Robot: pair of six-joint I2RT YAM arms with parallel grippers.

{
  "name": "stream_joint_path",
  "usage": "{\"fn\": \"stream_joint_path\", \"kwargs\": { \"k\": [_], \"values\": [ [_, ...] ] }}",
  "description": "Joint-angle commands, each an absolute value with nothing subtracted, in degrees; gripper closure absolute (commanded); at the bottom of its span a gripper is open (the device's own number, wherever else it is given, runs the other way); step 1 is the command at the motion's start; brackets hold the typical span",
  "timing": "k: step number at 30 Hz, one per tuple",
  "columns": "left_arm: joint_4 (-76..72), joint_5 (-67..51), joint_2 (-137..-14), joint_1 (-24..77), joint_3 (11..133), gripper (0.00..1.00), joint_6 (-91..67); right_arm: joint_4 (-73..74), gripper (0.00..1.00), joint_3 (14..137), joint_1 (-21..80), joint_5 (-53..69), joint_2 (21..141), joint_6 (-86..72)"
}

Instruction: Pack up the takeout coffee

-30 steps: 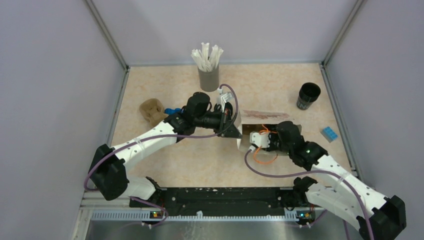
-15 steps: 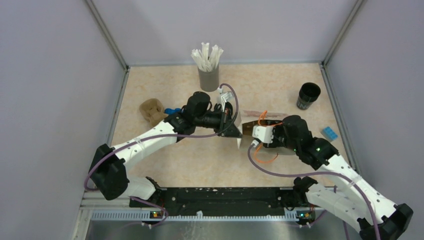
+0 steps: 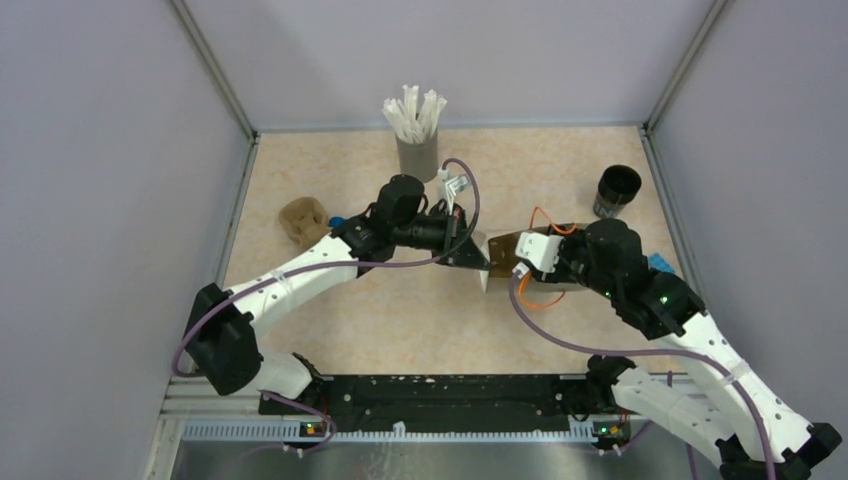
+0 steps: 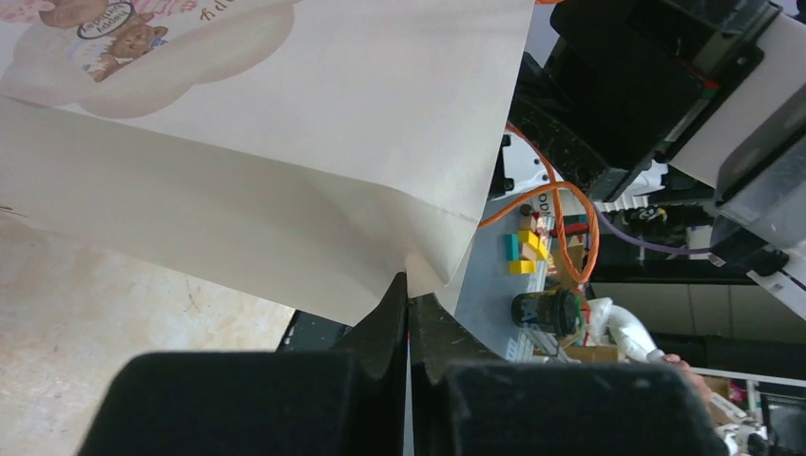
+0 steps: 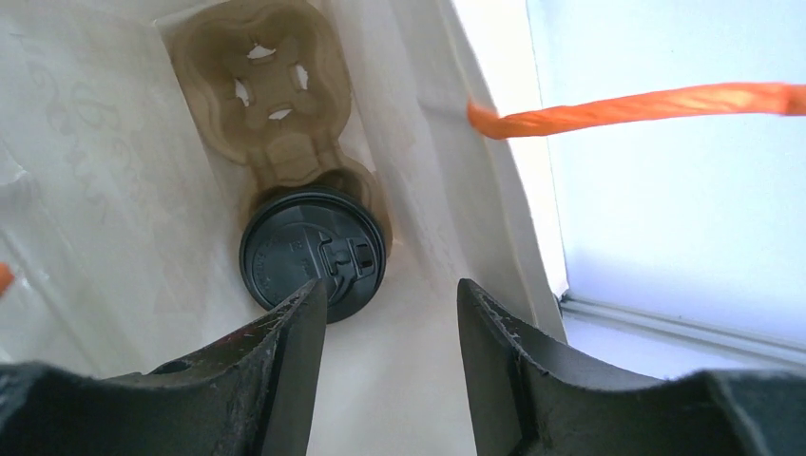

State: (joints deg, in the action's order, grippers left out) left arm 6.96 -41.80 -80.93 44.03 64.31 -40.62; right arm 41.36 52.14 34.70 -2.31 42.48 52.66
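Note:
The takeout coffee, a cup with a black lid, stands in the carrier inside the paper bag, away from both grippers. My left gripper is shut on the rim of a pale paper bag, pinching the bag's edge. My right gripper is open and empty above the bag's mouth. Inside the bag lies a brown pulp cup carrier, with the coffee's round black lid over one of its pockets.
A grey holder of white wrapped straws stands at the back middle. A brown pulp piece and a small blue thing lie left of the left arm. A blue brick lies by the right wall.
My right arm has lifted up out of the bag. My left gripper has barely moved, still holding the bag's edge.

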Motion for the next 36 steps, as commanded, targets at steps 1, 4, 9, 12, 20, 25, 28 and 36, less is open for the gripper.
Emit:
{"fn": "stream_joint_path", "kwargs": {
  "k": [1, 4, 9, 12, 20, 25, 28, 36],
  "values": [
    [5.4, -43.8, -82.2, 44.2, 67.2, 1.00, -45.6, 43.4, 0.48, 56.4, 34.1, -3.0, 41.1, 50.5],
    [4.5, -44.2, -83.1, 44.2, 68.0, 1.00, -49.6, 44.0, 0.48, 57.6, 34.1, -3.9, 40.6, 49.9],
    [6.8, -43.9, -85.2, 44.1, 71.0, 1.00, -55.7, 43.9, 0.47, 59.2, 34.1, -4.0, 40.0, 49.1],
    [8.6, -43.7, -85.8, 44.1, 73.0, 1.00, -58.7, 43.4, 0.45, 60.2, 34.1, -3.7, 40.3, 47.9],
    [17.1, -38.7, -86.6, 44.1, 77.3, 0.98, -61.9, 42.6, 0.40, 62.7, 34.1, -3.3, 43.7, 45.0],
    [20.9, -36.3, -88.4, 43.8, 79.8, 0.93, -61.3, 43.3, 0.39, 65.3, 34.1, -2.8, 46.7, 44.1],
    [21.0, -36.4, -89.3, 43.7, 80.4, 0.91, -61.4, 42.6, 0.39, 65.9, 34.1, -3.2, 47.3, 43.5],
    [25.3, -33.1, -90.1, 42.8, 83.9, 0.56, -58.4, 41.7, 0.34, 69.6, 34.2, -6.1, 49.1, 40.4]
  ]
}}
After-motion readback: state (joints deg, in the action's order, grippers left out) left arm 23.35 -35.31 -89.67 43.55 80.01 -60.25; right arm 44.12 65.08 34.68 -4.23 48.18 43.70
